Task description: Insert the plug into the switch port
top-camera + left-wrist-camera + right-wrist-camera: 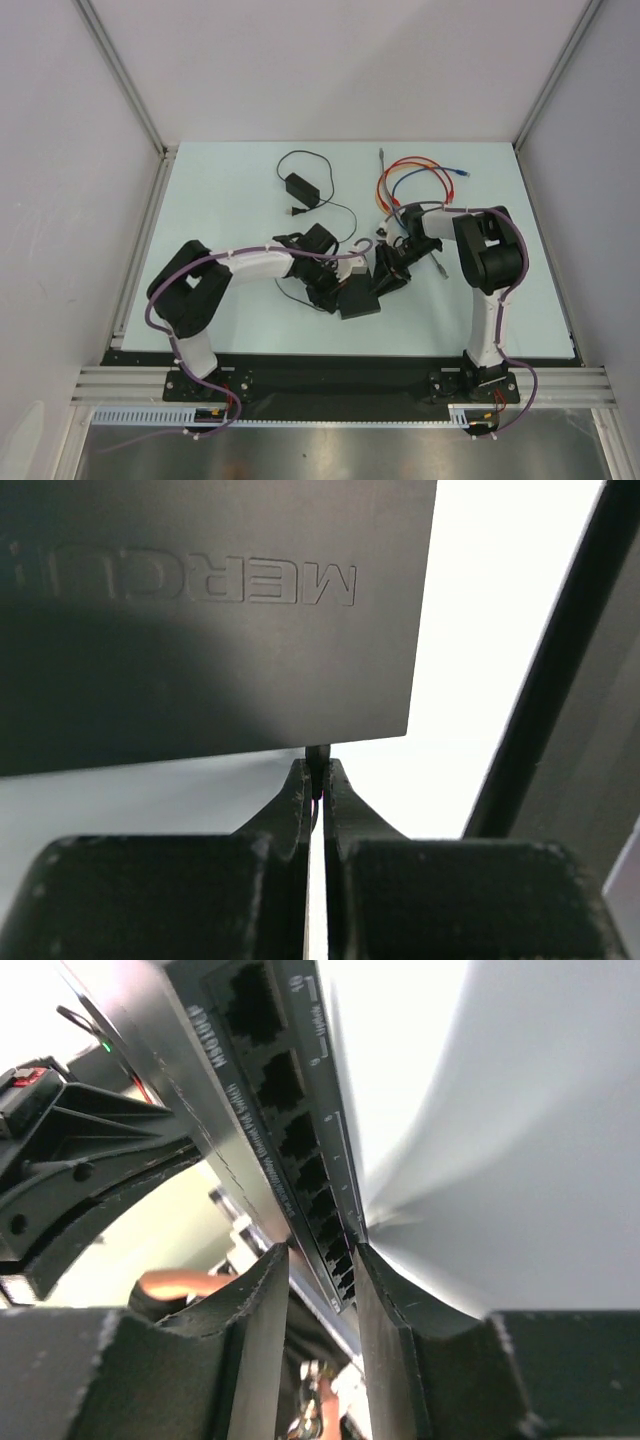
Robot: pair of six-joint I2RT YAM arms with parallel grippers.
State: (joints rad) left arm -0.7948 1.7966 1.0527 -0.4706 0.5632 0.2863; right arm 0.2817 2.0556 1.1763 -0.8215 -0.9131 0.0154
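The flat black switch box [360, 303] is held tilted off the table between the two arms. In the left wrist view its face [200, 630], marked MERCU, fills the upper left. My left gripper [316, 772] is shut on a small thin black plug [316, 753], whose tip touches the box's near edge. In the top view my left gripper [335, 288] is at the box's left side. My right gripper [320, 1270] is opening across the box's narrow edge [215, 1080], where a row of switch ports [300, 1138] runs. My right gripper [387, 272] shows at the box's right end.
A small black power adapter [300, 187] with a thin black cord lies at the back. Orange, red and blue cables [415, 175] and a grey cable [381, 165] lie at the back right. Enclosure walls close both sides and the rear.
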